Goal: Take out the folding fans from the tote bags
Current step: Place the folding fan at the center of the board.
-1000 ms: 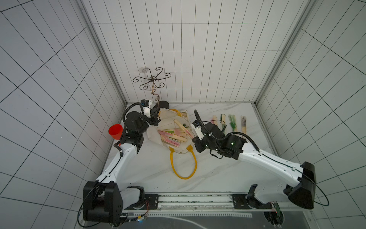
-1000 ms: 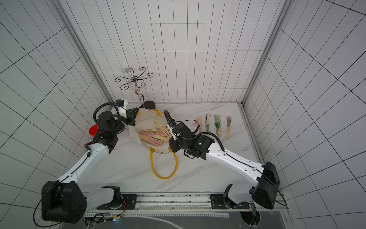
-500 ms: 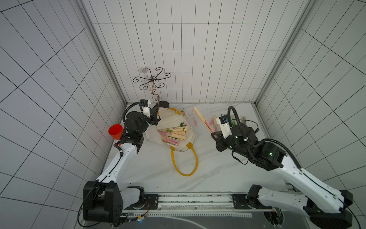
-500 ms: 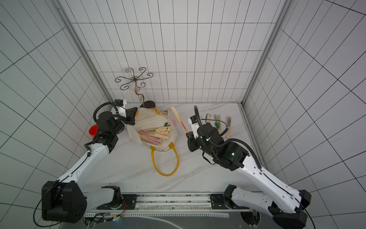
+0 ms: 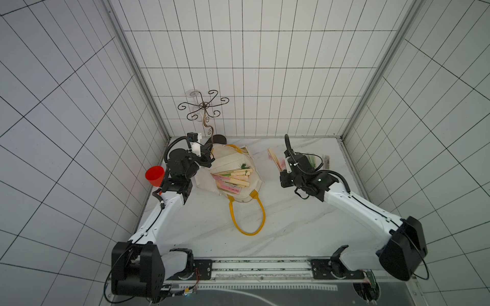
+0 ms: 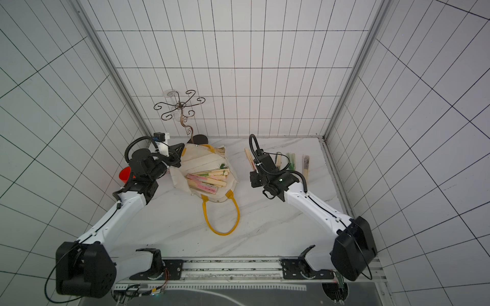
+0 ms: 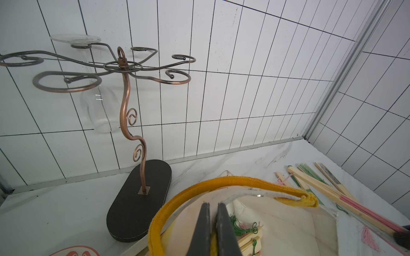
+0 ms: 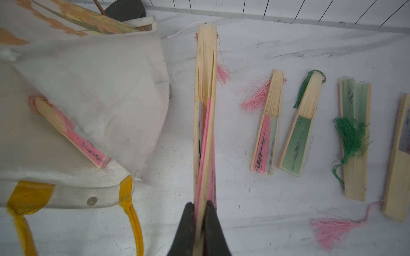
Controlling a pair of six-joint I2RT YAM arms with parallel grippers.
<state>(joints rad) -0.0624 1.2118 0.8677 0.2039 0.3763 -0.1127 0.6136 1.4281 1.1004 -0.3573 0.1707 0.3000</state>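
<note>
**Fan removal: status at mid-task**

**Hands.** My right hand (image 8: 200,205) is closed narrow on the paper end of one pink fan (image 8: 205,110). The fan points away from me over the bench (image 5: 291,217), between the tote bag (image 5: 225,161) and the laid-out row. I cannot tell whether its far end touches the bench. My left hand (image 7: 213,205) is pinched tight on the bag's upper rim, beside a yellow handle (image 7: 221,181), and holds the mouth open.

**Done.** Four fans (image 8: 299,128) lie side by side on the bench, well apart from the bag. Two have pink tassels and two have green.

**Left.** A loose stack of fans (image 5: 230,180) lies inside the bag's mouth. There are several, but I cannot read the exact count. I judge the task under half complete. The next step is to set the held fan down at the bag end of the row.

**Surface and room.** The bench is flat, smooth and marble-patterned. White tiled walls (image 5: 238,53) close it in on three sides. A scrolled metal rack (image 5: 204,111) stands at the back, just behind the bag, with a glass (image 7: 102,110) hanging from it. A red cup (image 5: 154,176) sits beside my left arm.
</note>
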